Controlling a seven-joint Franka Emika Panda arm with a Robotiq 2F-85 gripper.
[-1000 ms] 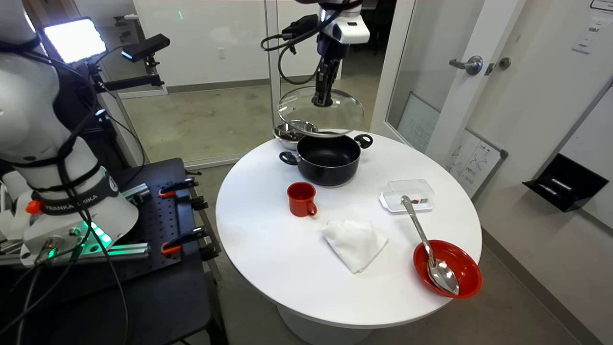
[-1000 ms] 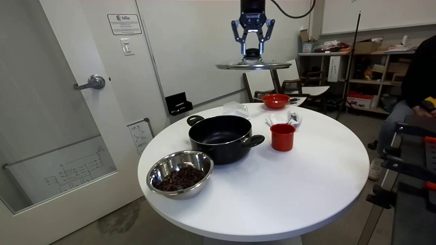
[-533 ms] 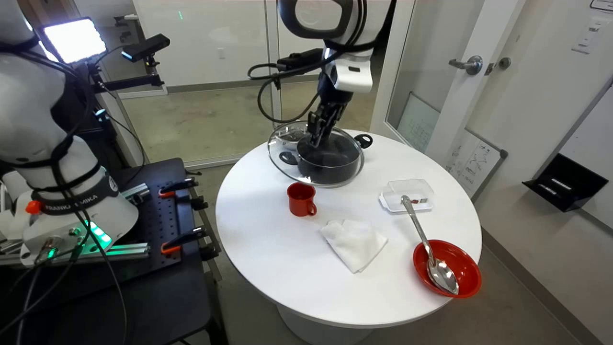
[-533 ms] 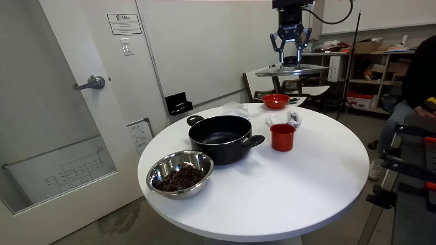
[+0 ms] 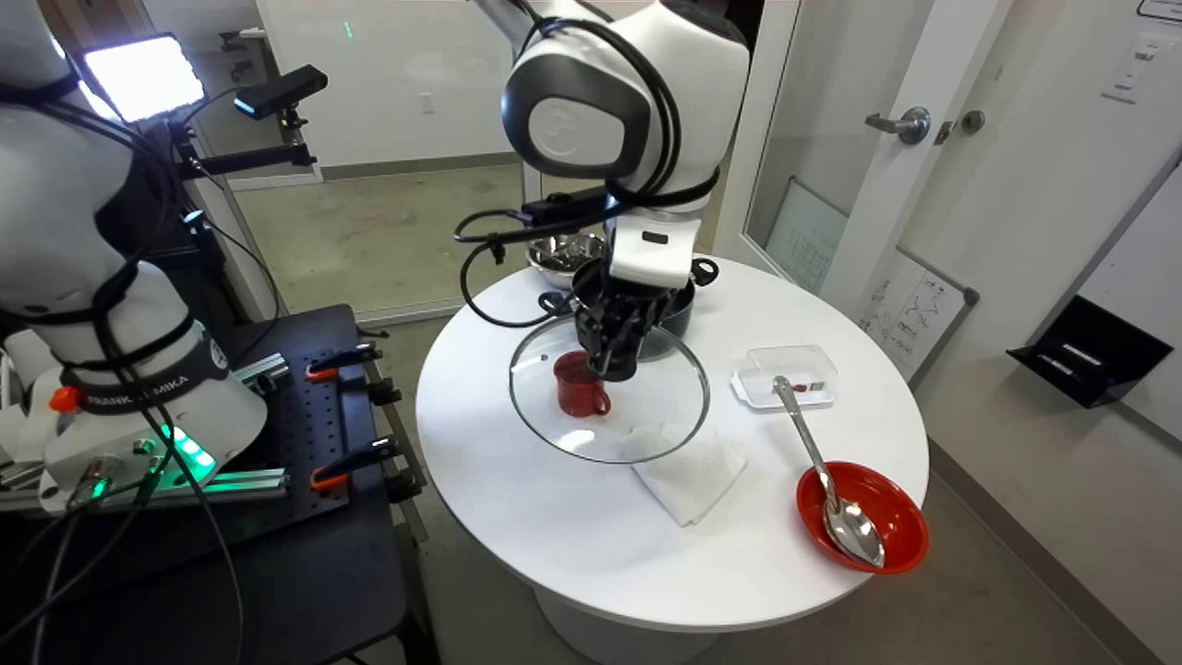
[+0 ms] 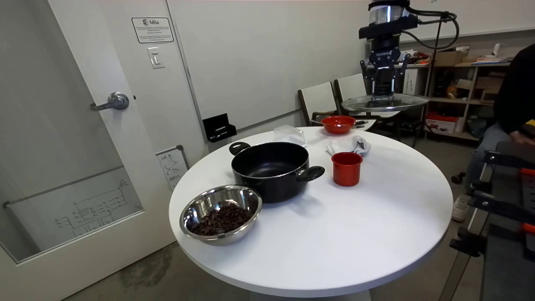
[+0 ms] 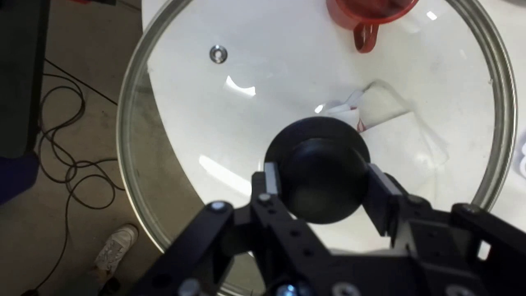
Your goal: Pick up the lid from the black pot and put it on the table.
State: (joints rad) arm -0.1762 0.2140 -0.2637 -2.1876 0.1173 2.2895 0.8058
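The round clear glass lid (image 5: 637,434) hangs in the air above the white table (image 5: 489,462), away from the black pot. In an exterior view (image 6: 355,104) the lid is held well above the table, slightly tilted. My gripper (image 6: 383,93) is shut on its dark knob. In the wrist view the fingers (image 7: 320,185) sit on both sides of the knob, and the lid's metal rim (image 7: 505,102) surrounds them. The black pot (image 6: 273,186) stands uncovered on the table; in an exterior view the arm partly hides the pot (image 5: 681,319).
The red cup (image 6: 346,170) and white cloth (image 5: 688,494) show beneath or beside the lid. A metal bowl (image 6: 225,239) with dark beans stands beside the pot. A clear plastic box (image 5: 785,374) and a red bowl (image 5: 891,503) with a spoon (image 5: 854,531) are farther along the table.
The gripper has carried the lid away from over the pot, across and lower, to above the red cup and cloth. The grip on the knob stays; the other objects stay put.
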